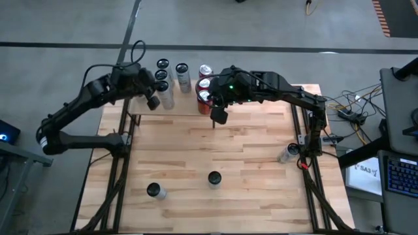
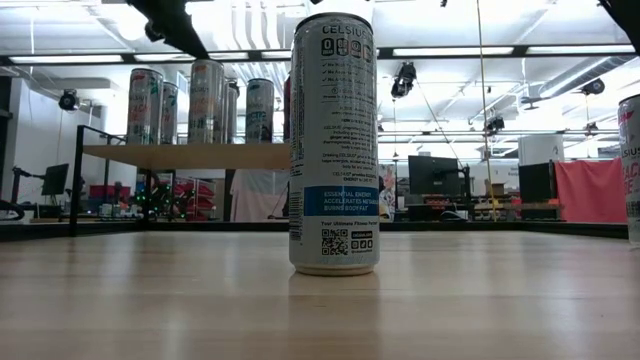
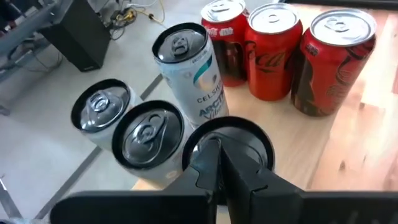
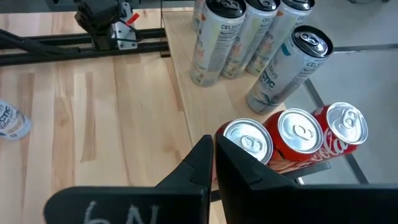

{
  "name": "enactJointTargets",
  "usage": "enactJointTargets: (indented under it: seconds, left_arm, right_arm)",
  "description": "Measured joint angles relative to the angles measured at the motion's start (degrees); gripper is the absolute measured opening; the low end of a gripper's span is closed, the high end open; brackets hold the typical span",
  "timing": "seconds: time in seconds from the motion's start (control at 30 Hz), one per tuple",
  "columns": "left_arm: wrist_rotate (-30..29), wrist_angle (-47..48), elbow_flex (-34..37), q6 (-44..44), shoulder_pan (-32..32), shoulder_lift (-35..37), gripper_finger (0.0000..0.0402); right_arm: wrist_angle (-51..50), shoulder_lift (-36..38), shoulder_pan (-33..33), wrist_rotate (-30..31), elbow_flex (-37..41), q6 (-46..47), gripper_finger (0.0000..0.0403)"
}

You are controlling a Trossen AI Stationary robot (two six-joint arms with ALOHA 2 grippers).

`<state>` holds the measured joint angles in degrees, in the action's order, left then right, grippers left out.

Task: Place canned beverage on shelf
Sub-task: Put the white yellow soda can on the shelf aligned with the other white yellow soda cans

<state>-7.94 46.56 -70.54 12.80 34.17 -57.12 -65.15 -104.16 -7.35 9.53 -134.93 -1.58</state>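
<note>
Pale wood shelf (image 1: 189, 104) holds white and red cans; the left gripper (image 3: 217, 163), fingers closed and empty, hovers above a white can (image 3: 227, 144), the closed right gripper (image 4: 212, 163) above the red cans (image 4: 298, 140).

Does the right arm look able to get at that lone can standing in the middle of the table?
Probably yes. The can stands alone on bare tabletop, with nothing between it and the right gripper, whose jaws are shut above the shelf edge.
</note>
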Motion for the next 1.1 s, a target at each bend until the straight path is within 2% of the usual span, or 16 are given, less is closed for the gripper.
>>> enactJointTargets:
  seconds: [0.3,1.1]
  left_arm:
    - [0.00,2.52,0.00,-4.95,-0.33,1.79,0.0000]
    - [-0.51,5.07,-1.49,-6.09,-0.37,1.90,0.0000]
  right_arm:
    - [-0.17,0.00,0.00,0.04,0.00,-0.57,0.0009]
    - [-0.63,-0.07,0.00,0.05,0.02,-0.48,0.0009]
